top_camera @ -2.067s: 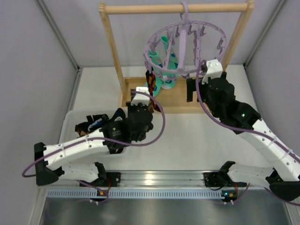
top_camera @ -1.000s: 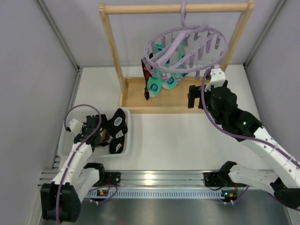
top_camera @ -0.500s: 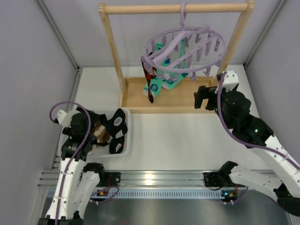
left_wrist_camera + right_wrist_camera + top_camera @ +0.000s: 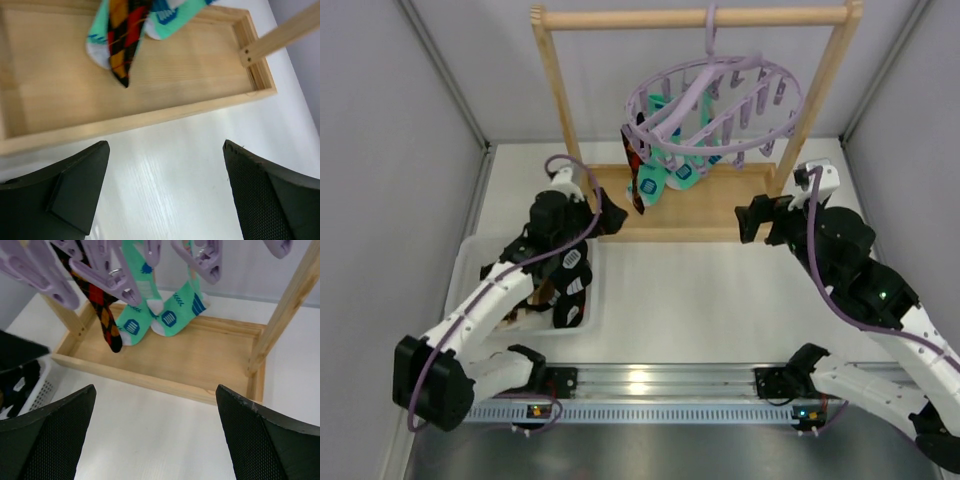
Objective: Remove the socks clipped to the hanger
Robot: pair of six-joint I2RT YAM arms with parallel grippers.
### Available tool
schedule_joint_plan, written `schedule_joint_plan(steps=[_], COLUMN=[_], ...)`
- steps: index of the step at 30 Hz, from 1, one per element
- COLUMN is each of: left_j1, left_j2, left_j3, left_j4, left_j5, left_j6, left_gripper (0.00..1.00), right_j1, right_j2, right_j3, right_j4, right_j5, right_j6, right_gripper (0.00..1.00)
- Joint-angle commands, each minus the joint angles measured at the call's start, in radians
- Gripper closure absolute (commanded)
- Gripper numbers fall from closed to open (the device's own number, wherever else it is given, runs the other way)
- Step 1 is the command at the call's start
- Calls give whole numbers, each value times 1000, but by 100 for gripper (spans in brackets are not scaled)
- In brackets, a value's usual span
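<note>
White table (image 4: 700,290), grey walls (image 4: 390,150); left end effector (image 4: 165,146) and right end effector (image 4: 155,388) gaping

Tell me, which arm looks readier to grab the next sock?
Probably left: the left gripper, open, sits beside the red-patterned sock on the hanger; the right gripper, also open, is farther off.

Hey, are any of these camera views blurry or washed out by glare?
Left wrist view: the argyle sock looks slightly soft, and the white table shows a pale sheen. Right wrist view: the mint-green socks are sharp, the near fingers dark and featureless. Top external view: a bright glare spot on the metal rail.
</note>
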Motion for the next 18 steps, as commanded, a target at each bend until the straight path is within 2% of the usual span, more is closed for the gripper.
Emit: schedule_joint_plan(steps=[1, 7, 12, 15, 18], left_j1=[-78, -79, -74, -54, -54], left_j2=[127, 327, 502, 600, 677], left_j3=[58, 95, 91, 120, 150], left_j4=[293, 490, 762, 847, 892], left_j5=[22, -43, -18, -32, -60], left_j6=[192, 301, 341, 321, 332], left_gripper=[2, 2, 1, 2, 10], right_j1=[-14, -15, -15, -15, -15], right_j2=[-60, -140, -163, -166, -165], right_j3=[-9, -64, -93, -108, -116], right_j4=[86, 155, 197, 214, 215], right_j5=[-172, -378, -370, -346, -344], right_j6=[5, -4, -12, -7, -10], right_gripper=[0, 1, 1, 1, 1])
